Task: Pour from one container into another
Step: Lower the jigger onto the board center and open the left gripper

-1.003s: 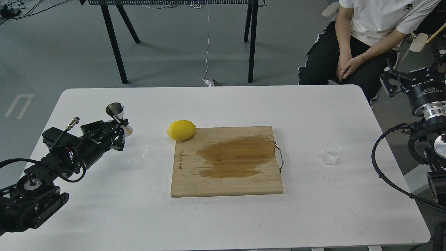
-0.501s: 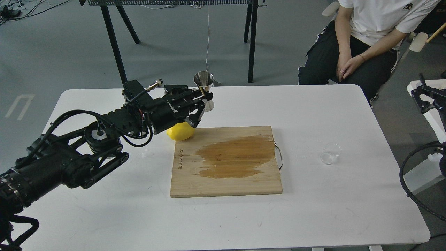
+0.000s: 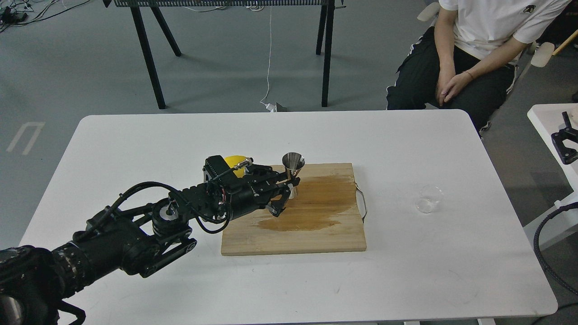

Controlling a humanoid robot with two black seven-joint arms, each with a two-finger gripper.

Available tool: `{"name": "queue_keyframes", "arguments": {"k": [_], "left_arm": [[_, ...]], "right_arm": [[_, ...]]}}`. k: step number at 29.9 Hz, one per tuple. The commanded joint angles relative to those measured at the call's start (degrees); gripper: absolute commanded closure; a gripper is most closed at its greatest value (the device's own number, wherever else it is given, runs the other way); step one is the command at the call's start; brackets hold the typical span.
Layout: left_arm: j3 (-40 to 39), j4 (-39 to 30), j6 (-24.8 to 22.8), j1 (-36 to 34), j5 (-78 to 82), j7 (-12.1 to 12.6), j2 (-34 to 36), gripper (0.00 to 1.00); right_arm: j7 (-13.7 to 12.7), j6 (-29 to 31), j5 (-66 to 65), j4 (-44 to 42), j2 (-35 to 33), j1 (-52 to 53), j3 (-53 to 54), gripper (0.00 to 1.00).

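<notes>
My left gripper (image 3: 289, 184) is shut on the narrow waist of the shiny steel jigger (image 3: 293, 168), which is upright with its base in the air above the wet patch of the wooden board (image 3: 316, 234). The clear round cup (image 3: 429, 198) sits alone on the white table, right of the board, a good way from the jigger. Only a black part of my right arm (image 3: 566, 146) shows at the right edge; its gripper is partly in view.
A yellow lemon (image 3: 235, 161) lies at the board's far left corner, mostly hidden behind my left arm. The board has a metal handle (image 3: 362, 203) on its right side. A seated person (image 3: 469, 54) is beyond the table's far right corner.
My left arm has carried the jigger from the far side of the lemon rightward and nearer, to above the board. The right arm has drawn further out of view.
</notes>
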Motion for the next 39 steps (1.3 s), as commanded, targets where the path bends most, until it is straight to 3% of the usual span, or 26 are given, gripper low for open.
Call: {"name": "queue_keyframes", "arguments": {"k": [1,16,27,31,39], "left_arm": [[0.02,2.82,-0.05,0.16,-0.01,0.66,-1.92,0.95],[0.2,7.22,-0.05,1.92,-0.01,1.1,-5.53,0.93],[0.11,8.01,-0.05,2.0,-0.01,1.18,-6.76,0.82],[0.2,8.01,-0.05,2.01,-0.01,1.18,-6.76,0.71],[0.02,7.92,-0.05,1.92,-0.01,1.1,-6.67,0.71]], "right_arm": [[0.0,0.0,-0.08,0.37,0.33,0.08,-0.01,0.0],[0.0,0.0,-0.08,0.54,0.5,-0.01,-0.01,0.0],[0.0,0.0,-0.08,0.54,0.59,-0.01,-0.01,0.0],[0.0,0.0,-0.08,0.63,0.59,-0.01,-0.01,0.0],[0.0,0.0,-0.08,0.54,0.68,-0.01,-0.01,0.0]]}}
